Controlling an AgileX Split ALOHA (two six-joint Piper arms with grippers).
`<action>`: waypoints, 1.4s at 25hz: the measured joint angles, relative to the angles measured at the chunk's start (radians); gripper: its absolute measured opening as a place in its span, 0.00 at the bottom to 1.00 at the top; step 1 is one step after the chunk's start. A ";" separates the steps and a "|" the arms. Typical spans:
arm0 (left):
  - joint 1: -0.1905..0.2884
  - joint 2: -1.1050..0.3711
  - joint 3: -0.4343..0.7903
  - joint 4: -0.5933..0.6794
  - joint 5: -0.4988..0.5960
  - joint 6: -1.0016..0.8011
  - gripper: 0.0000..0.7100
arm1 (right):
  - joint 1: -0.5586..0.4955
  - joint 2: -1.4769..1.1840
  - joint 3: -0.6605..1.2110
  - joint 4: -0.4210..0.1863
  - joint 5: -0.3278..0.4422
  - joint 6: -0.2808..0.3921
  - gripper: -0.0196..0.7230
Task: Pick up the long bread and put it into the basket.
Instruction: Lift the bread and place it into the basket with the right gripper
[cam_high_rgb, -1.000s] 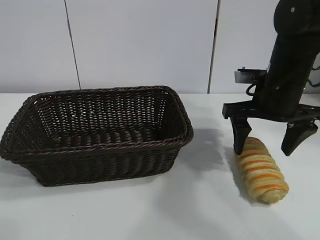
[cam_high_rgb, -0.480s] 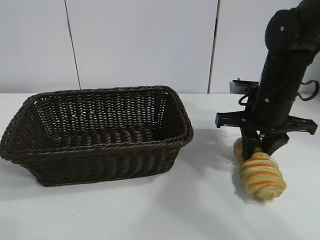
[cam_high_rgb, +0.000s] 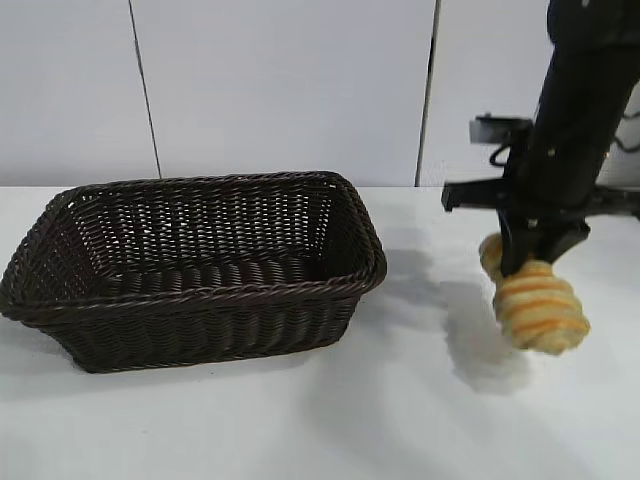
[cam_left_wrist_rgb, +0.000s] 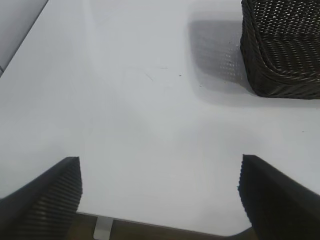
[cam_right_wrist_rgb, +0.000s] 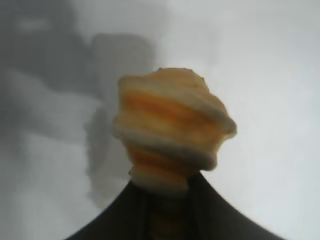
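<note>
The long bread (cam_high_rgb: 540, 308), a golden-tan loaf with orange-brown stripes, hangs tilted in the air at the right, a little above the white table. My right gripper (cam_high_rgb: 535, 255) is shut on the bread towards one end; in the right wrist view the bread (cam_right_wrist_rgb: 170, 130) sticks out from between the closed fingers (cam_right_wrist_rgb: 210, 210). The dark brown wicker basket (cam_high_rgb: 200, 290) stands at the left centre, apart from the bread, with nothing visible inside. My left gripper (cam_left_wrist_rgb: 160, 195) is open and holds nothing, over bare table; a corner of the basket (cam_left_wrist_rgb: 282, 55) shows farther off in the left wrist view.
The white table (cam_high_rgb: 400, 420) has free room between the basket and the bread, where the bread's shadow falls. A white panelled wall stands behind. In the left wrist view the table's edge (cam_left_wrist_rgb: 150, 222) lies close to the left gripper.
My right gripper closed on the bread and has lifted it off the table, slightly up and to the right. The basket has not moved.
</note>
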 joint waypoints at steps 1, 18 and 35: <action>0.000 0.000 0.000 0.000 0.000 0.000 0.87 | 0.000 -0.009 -0.037 -0.001 0.016 -0.005 0.15; 0.000 0.000 0.000 0.000 0.000 0.000 0.87 | 0.299 -0.012 -0.129 0.061 -0.112 -0.051 0.15; 0.000 0.000 0.000 0.000 0.000 0.000 0.87 | 0.512 0.228 -0.131 0.025 -0.352 -0.052 0.14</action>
